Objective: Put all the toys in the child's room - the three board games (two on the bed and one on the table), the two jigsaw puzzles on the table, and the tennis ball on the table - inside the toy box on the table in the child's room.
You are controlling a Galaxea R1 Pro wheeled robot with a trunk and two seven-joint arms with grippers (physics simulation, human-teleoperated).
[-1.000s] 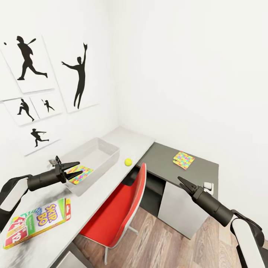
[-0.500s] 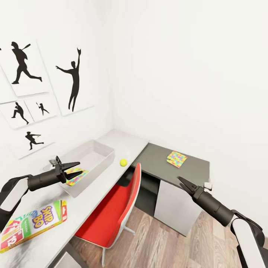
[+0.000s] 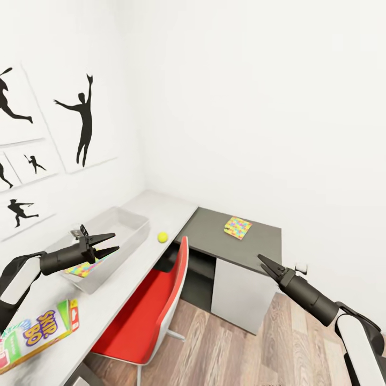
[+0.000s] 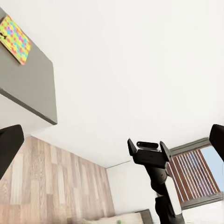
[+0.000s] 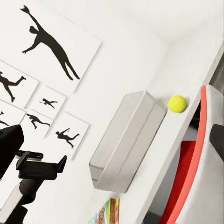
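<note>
One jigsaw puzzle (image 3: pixel 84 267) already lies in the toy box (image 3: pixel 126 234); another (image 3: pixel 237 227) sits on the far dark surface (image 3: pixel 209 236) — likely the next fetch. Left pincer (image 3: pixel 110 244) apart, right pincer (image 3: pixel 261 259) apart — both empty.

Yellow-green ball (image 3: pixel 162 237); red chair (image 3: pixel 145 316); multicoloured puzzle (image 3: pixel 237 227).
</note>
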